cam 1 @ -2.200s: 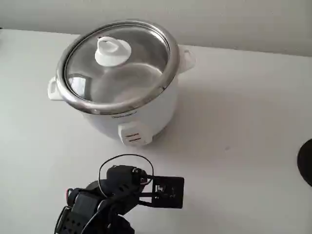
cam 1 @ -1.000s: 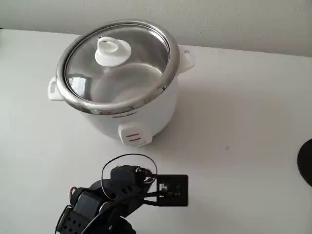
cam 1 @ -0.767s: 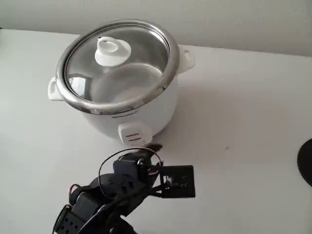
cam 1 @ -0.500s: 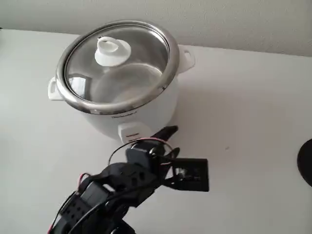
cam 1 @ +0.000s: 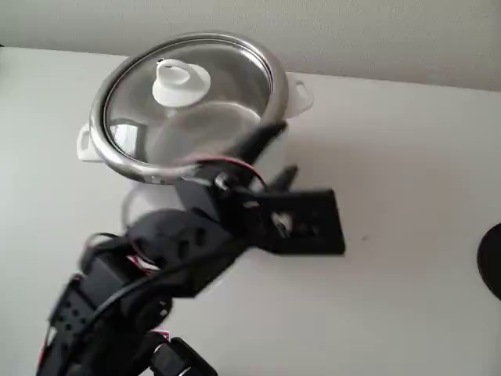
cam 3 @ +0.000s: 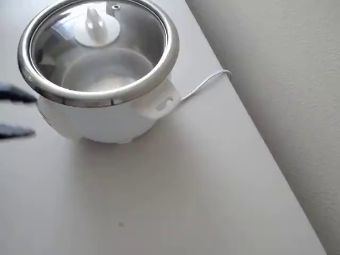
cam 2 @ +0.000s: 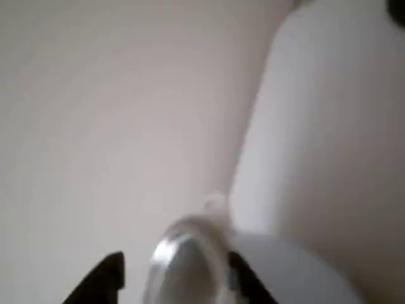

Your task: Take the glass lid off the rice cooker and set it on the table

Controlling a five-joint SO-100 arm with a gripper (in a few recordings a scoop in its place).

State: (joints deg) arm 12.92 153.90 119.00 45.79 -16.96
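The rice cooker stands at the back left of the table, white with a steel rim. The glass lid lies on it, its white knob off-centre. From above, the rice cooker and the glass lid are at the top left. My black gripper hangs open at the cooker's front right side, level with the rim. Its two fingertips show apart at the left edge. In the blurred wrist view the gripper straddles the steel rim.
A black round object sits at the table's right edge. A white cord runs from the cooker to the wall side. Bare table spreads to the right of the cooker and in front of it.
The arm has risen from low near the table's front edge and swung up toward the cooker. The gripper now sits at the rim with its fingers apart. The lid has not moved.
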